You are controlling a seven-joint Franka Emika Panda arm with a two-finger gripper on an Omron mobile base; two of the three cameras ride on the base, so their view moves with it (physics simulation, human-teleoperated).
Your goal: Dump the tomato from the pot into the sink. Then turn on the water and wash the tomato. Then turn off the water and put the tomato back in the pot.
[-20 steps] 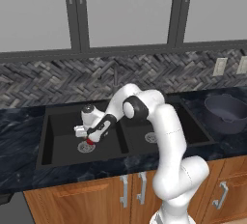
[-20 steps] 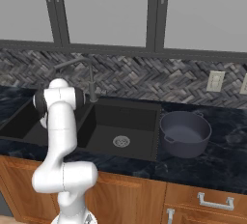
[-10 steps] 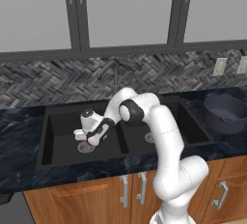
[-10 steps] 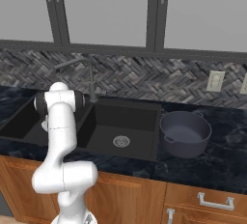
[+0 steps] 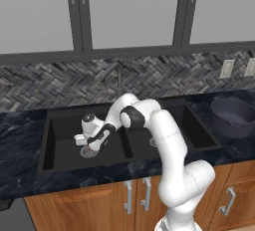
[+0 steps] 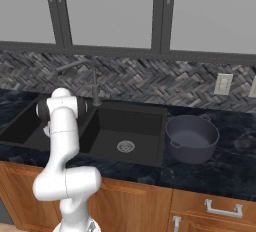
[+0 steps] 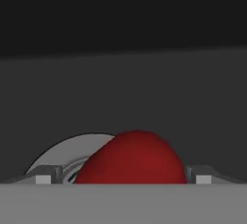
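Note:
My gripper (image 5: pixel 87 144) reaches down into the left basin of the black sink (image 5: pixel 63 125), just over its silver drain (image 5: pixel 87 152). In the hand view the red tomato (image 7: pixel 132 158) lies on the basin floor beside the drain ring (image 7: pixel 60 155). It sits between my gripper's (image 7: pixel 123 177) two fingertips, which stand wide apart and open on either side of it. The dark pot (image 5: pixel 232 118) stands upright on the counter right of the sink, also seen as the pot (image 6: pixel 192 137) in the right base view.
A dark faucet (image 6: pixel 86 67) rises behind the sink's divider. The right basin (image 6: pixel 131 126) has a drain (image 6: pixel 125 146) in its floor. Herringbone backsplash and grey upper cabinets lie behind; wooden cabinet fronts (image 5: pixel 99 200) run below the dark marble counter.
The hand has sunk a little lower and leftward toward the drain, coming down around the tomato. The jaws stay open. The pot has not moved.

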